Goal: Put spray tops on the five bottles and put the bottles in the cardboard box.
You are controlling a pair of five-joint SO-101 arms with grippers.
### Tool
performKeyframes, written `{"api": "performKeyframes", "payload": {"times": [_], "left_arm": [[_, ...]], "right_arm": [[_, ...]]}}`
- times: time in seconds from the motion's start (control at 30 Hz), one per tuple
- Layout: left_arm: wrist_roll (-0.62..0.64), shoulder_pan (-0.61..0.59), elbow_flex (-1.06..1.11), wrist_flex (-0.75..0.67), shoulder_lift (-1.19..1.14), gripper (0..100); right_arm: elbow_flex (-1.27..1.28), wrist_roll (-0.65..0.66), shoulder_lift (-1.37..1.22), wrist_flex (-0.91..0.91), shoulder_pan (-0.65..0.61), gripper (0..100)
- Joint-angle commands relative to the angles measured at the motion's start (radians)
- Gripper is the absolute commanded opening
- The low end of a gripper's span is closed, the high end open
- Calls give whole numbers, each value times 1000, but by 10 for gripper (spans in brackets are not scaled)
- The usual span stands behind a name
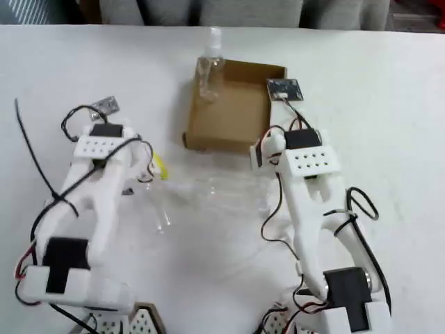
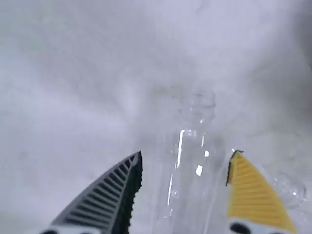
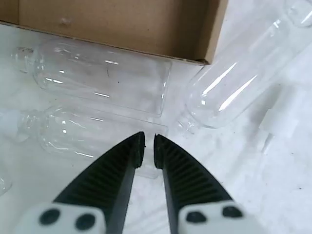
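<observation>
1. The box [image 1: 236, 115] sits at upper centre of the high view. A capped bottle [image 1: 208, 66] stands upright at its upper-left corner; I cannot tell whether it is inside or just outside.
2. Clear bottles [image 1: 222, 195] without tops lie on the table [image 1: 389, 83] in mid-frame, between the two arms and just below the box.
3. The left gripper [image 2: 184, 158] has its jaws wide, one grey finger and one yellow, flanking an open-necked bottle [image 2: 180, 195].
4. The right gripper [image 3: 146, 141] has its jaws nearly together with nothing between them. It is above two of the clear bottles, which lie beside the box wall.
</observation>
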State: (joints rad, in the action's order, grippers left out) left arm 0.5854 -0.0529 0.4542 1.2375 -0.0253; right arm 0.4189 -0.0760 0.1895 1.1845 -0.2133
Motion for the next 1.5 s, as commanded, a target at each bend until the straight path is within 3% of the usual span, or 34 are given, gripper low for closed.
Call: {"api": "performKeyframes", "payload": {"times": [0.0,1.0,1.47], "left_arm": [[9,-15,-68,11,-27,279],[-21,-10,-101,26,-163,279],[32,-7,-17,-140,-173,278]], "right_arm": [[-8,11,36,-16,4,16],[-3,11,35,-36,7,16],[-3,11,35,-35,8,16]]}}
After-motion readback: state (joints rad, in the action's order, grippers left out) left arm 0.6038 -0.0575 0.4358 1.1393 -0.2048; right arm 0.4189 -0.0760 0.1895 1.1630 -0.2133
